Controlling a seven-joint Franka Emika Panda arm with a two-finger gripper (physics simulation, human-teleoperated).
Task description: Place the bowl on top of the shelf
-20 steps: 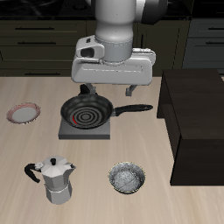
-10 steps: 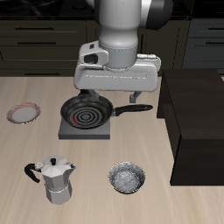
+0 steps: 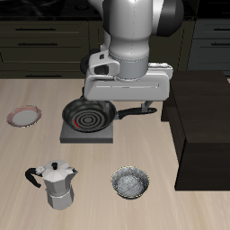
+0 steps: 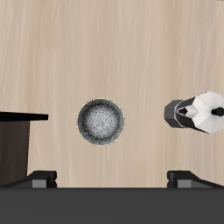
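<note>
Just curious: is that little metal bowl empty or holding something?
Empty: the wrist view looks straight into the bowl and shows only its speckled inside.

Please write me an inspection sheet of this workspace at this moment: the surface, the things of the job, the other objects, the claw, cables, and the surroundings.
Surface: light wooden table.
Job's things: bowl upright on the table near the front edge, apart from everything; shelf beside it, nothing seen on the visible part of its flat top.
Clutter: moka pot near the front edge; frying pan on the stove plate; plate alone toward the table's side.
Claw: claw above the table, behind the bowl, holding nothing; only the fingertips show, set wide apart, so it is open.
Cables: nothing seen.
Surroundings: dark cabinets behind the table.
</note>
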